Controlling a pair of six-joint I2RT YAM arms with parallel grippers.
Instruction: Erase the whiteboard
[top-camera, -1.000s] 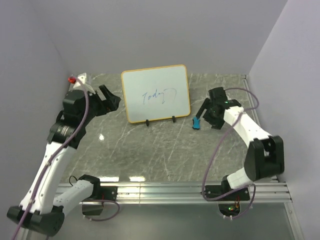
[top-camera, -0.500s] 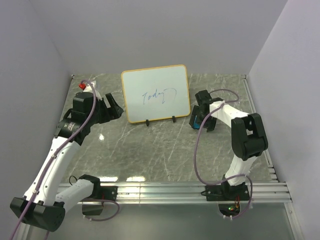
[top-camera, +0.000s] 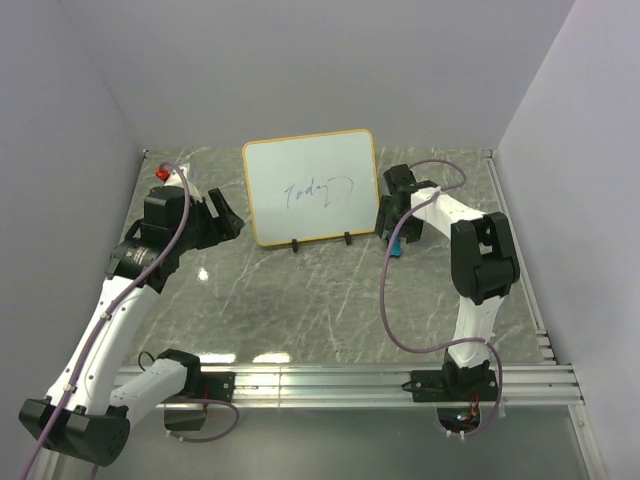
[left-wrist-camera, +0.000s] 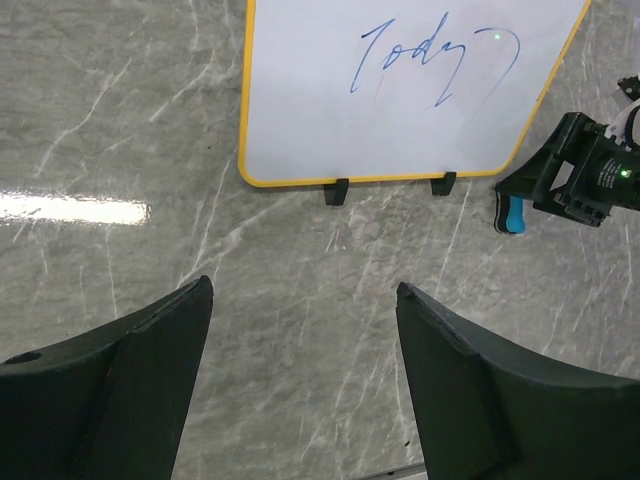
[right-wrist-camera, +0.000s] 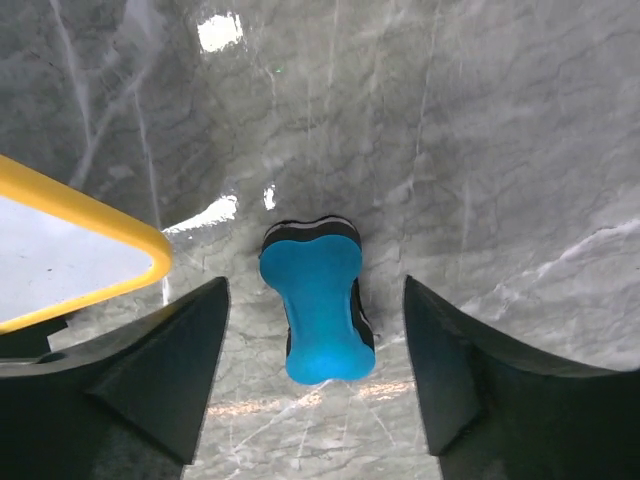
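Observation:
The whiteboard (top-camera: 312, 185) stands on two black feet at the back middle, with blue handwriting on it; it also shows in the left wrist view (left-wrist-camera: 400, 90), and its yellow corner shows in the right wrist view (right-wrist-camera: 90, 225). The blue eraser (right-wrist-camera: 317, 300) lies flat on the table right of the board, also in the top view (top-camera: 396, 246) and the left wrist view (left-wrist-camera: 513, 214). My right gripper (right-wrist-camera: 315, 370) is open, its jaws on either side of the eraser, not touching. My left gripper (left-wrist-camera: 300, 385) is open and empty, left of the board (top-camera: 222, 215).
Grey marble table (top-camera: 300, 300). White walls close in on the left, back and right. A metal rail (top-camera: 350, 380) runs along the near edge. A small red item (top-camera: 163, 173) sits on the left arm near the back left corner.
My right gripper has swung left toward the board and now hangs over the eraser. My left arm sank slightly lower over the table.

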